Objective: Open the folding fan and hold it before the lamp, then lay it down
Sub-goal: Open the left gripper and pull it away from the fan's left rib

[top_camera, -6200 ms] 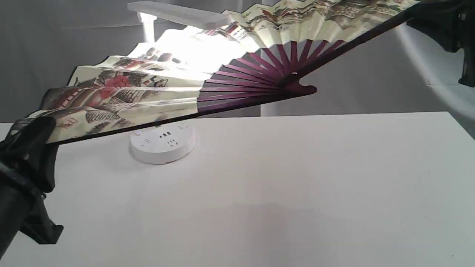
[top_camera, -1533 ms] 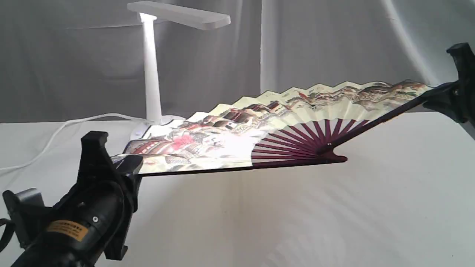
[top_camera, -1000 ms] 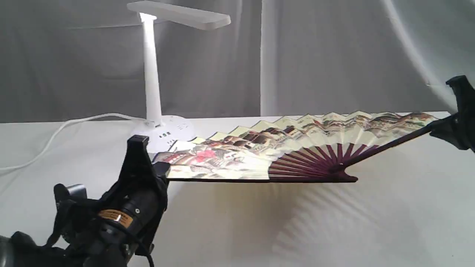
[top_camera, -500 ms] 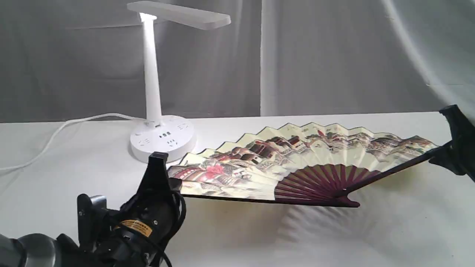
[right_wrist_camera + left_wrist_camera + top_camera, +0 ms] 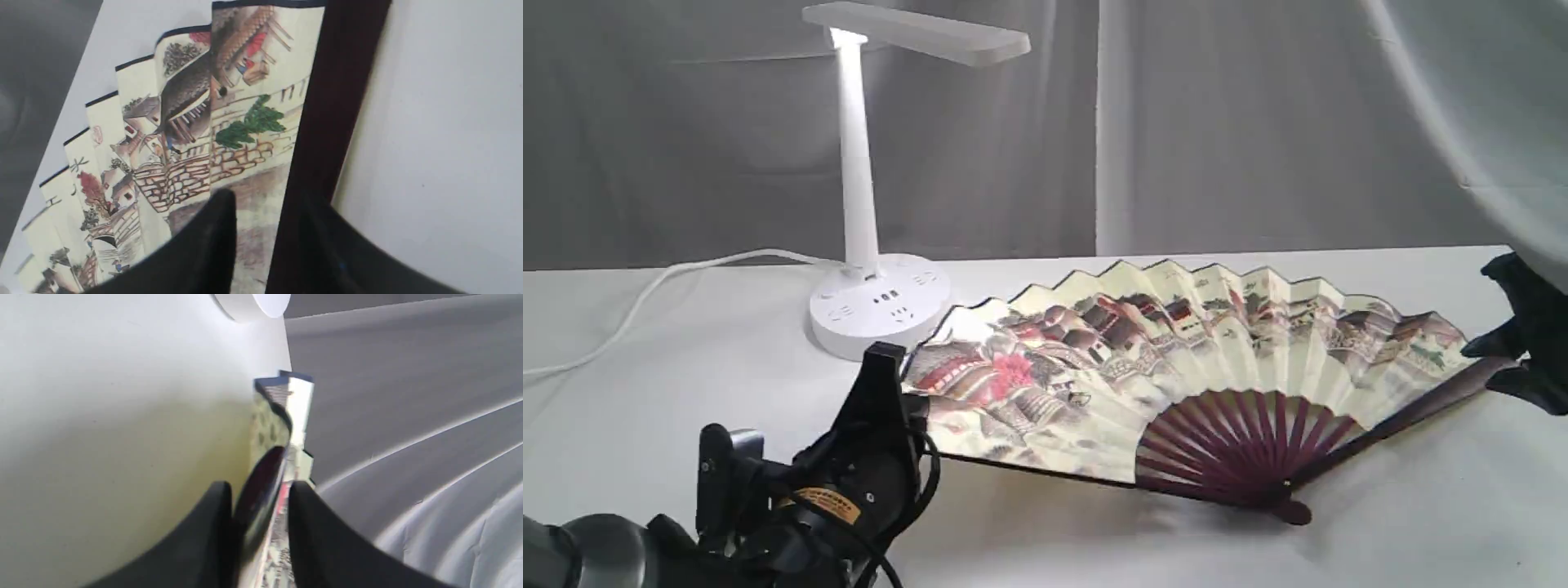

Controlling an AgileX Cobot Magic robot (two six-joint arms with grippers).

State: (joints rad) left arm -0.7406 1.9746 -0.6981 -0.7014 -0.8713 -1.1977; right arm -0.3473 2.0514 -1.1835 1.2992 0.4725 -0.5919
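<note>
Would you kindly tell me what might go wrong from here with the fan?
The left tool straddles a guard of the folding fan; pulling away sideways may drag or crease the paper.
The leaf looks propped off the table at that end, so it may flop once freed.
The lamp stands close by; a dragged fan might nudge it.

Nothing here reads outright as words or numbers. An orange-yellow sticker (image 5: 827, 505) on the black housing of the left arm (image 5: 768, 539) carries lines of dark print, too small to make out. On the folding fan (image 5: 245, 122), in the right wrist view, a small red seal (image 5: 97, 134) sits on one pleat near the black edging. The neighbouring pleat bears a few black brush strokes (image 5: 77, 165), possibly characters, unreadable. The round base (image 5: 882, 328) of the lamp (image 5: 858, 163) shows small grey marks beside its sockets, illegible.
</note>
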